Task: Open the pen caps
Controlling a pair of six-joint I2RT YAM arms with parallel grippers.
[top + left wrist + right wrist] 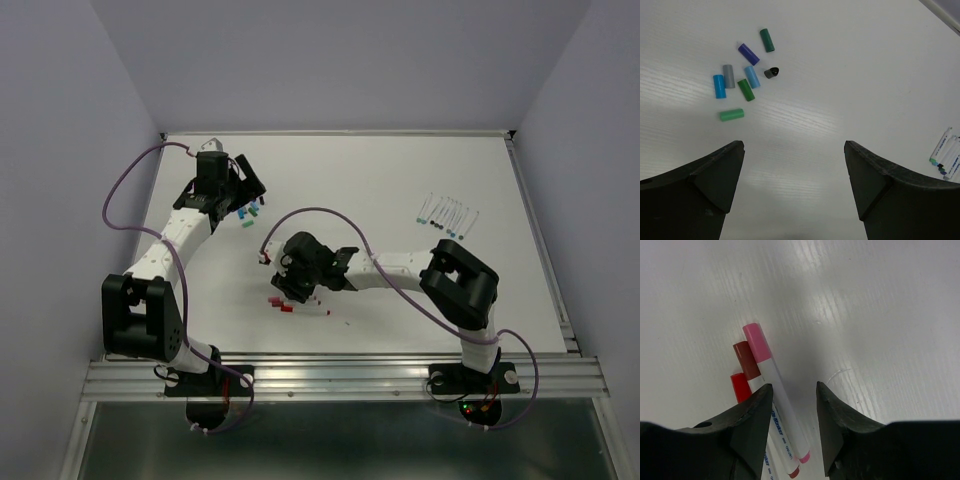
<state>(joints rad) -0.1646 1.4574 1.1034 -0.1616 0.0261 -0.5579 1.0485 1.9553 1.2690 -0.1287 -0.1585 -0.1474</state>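
Several loose pen caps lie in a cluster in the left wrist view: dark green (767, 40), purple (748, 54), black (772, 73), grey (729, 76), blue (719, 86), green (732, 114). The cluster also shows in the top view (250, 212). My left gripper (794, 150) is open and empty, well above the table. Three capped pens lie side by side under my right gripper (794, 387): pink cap (756, 342), dark red cap (746, 360), red cap (740, 387). The right gripper is open, low over the pens, the pink pen's barrel beside its left finger (752, 415).
A row of several white uncapped pens (447, 213) lies at the right of the table, and its end shows in the left wrist view (946, 152). The red pens (285, 305) lie near the table's front middle. Purple cables loop over both arms.
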